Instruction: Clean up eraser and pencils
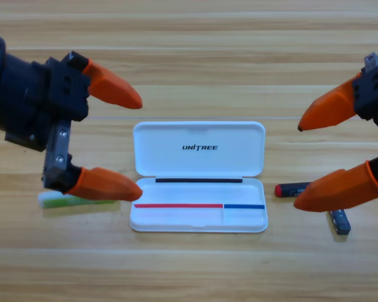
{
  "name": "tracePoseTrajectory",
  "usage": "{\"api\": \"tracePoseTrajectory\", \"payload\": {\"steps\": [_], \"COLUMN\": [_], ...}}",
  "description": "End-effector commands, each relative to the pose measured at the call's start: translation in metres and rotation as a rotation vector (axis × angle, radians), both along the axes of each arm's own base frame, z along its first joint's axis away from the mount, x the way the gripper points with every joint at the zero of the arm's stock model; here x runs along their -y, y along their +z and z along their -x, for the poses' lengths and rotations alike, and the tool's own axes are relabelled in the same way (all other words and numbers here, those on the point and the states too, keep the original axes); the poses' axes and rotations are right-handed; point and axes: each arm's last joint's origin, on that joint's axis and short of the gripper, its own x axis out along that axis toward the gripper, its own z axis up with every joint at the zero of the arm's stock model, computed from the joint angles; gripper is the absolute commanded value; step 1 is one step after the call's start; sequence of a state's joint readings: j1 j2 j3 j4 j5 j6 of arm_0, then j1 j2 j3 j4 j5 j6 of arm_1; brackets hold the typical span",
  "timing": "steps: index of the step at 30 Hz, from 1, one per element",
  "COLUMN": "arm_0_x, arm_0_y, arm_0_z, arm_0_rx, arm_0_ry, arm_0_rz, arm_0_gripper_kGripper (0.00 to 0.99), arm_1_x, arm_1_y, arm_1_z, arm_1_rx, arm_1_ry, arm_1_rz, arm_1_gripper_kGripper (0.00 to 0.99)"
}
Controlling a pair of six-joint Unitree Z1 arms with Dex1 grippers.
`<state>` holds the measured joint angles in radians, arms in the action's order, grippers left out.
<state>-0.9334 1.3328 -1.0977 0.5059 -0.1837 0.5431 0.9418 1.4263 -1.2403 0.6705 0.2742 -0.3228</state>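
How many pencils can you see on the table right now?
2. The green pencil lies left of the open white case, partly under the left gripper. The black-and-red pencil lies right of the case, partly hidden by the right gripper.

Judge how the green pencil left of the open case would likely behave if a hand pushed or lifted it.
The green pencil lies flat beside the white case, half under the left hand. Slim and stick-shaped, it probably rolls if nudged sideways. It looks stiff and light, so lifting should be easy, though smooth plastic may slip.
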Motion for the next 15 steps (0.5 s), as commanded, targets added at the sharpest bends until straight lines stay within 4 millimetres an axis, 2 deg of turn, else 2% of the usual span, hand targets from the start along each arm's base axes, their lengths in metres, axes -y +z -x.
{"api": "tracePoseTrajectory", "payload": {"steps": [1,10,15], "arm_0_x": [0.0090,0.0073,0.0100], "arm_0_y": [-0.0104,-0.0115,-0.0091], "arm_0_z": [-0.0007,-0.0006,-0.0088], "arm_0_rx": [-0.017,-0.007,0.053], "arm_0_ry": [-0.022,-0.013,0.021], "arm_0_rz": [-0.049,-0.064,-0.157], "arm_0_gripper_kGripper": [0.979,0.982,0.982], "arm_1_x": [-0.0003,0.0015,0.0021], "arm_1_y": [-0.0095,-0.0089,-0.0076], "arm_1_z": [0.0018,0.0034,0.0038], "arm_1_rx": [-0.007,-0.013,-0.014], "arm_1_ry": [-0.009,-0.011,-0.019], "arm_1_rz": [0.017,0.011,0.001], "arm_1_gripper_kGripper": [0.983,0.983,0.986]}}
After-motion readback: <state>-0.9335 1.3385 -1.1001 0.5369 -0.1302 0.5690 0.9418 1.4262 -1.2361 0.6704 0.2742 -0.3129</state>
